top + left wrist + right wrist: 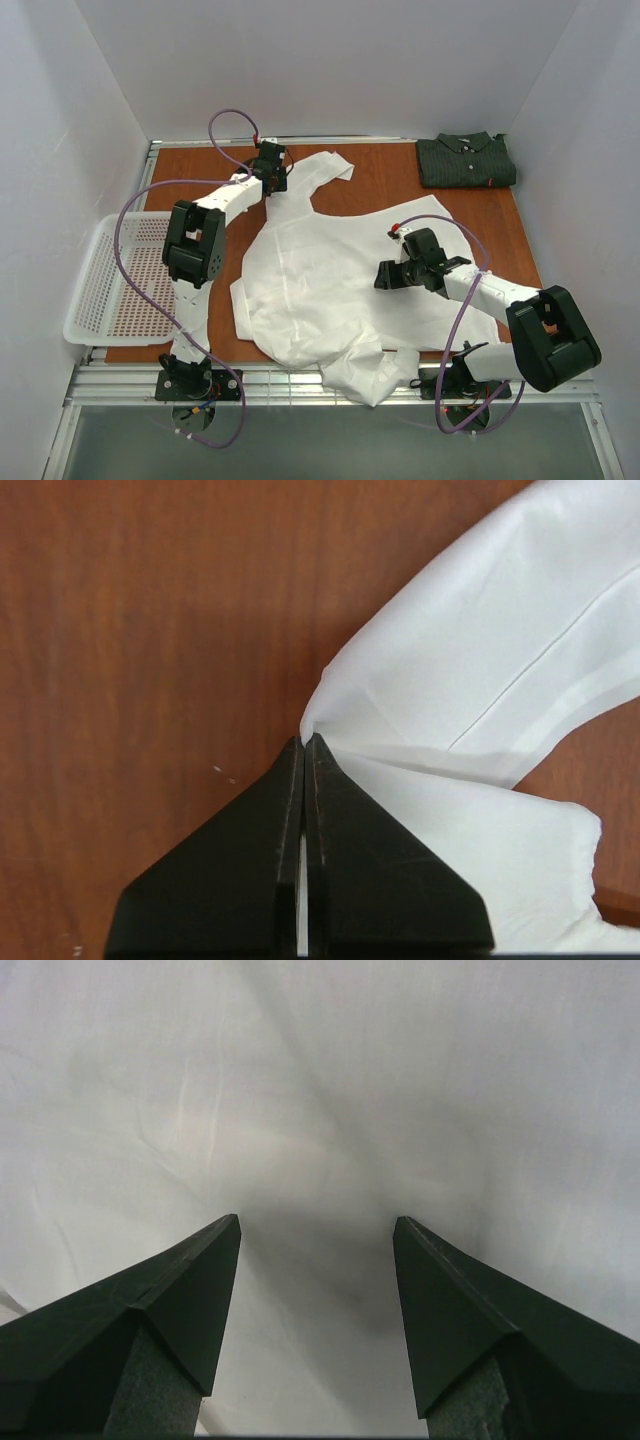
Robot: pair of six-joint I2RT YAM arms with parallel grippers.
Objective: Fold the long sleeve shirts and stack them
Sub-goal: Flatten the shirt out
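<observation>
Shirt [310, 270], white, lies spread and rumpled on table [385, 172]; sleeve pinched in closed left claw [305, 742]; right claw [315, 1230] open over its cloth.

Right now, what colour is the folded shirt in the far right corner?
The folded shirt is dark grey-green; the top view shows it best.

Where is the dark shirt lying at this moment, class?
In the top view the dark shirt lies folded at the far right corner of the table, apart from the white shirt spread across the middle.
</observation>
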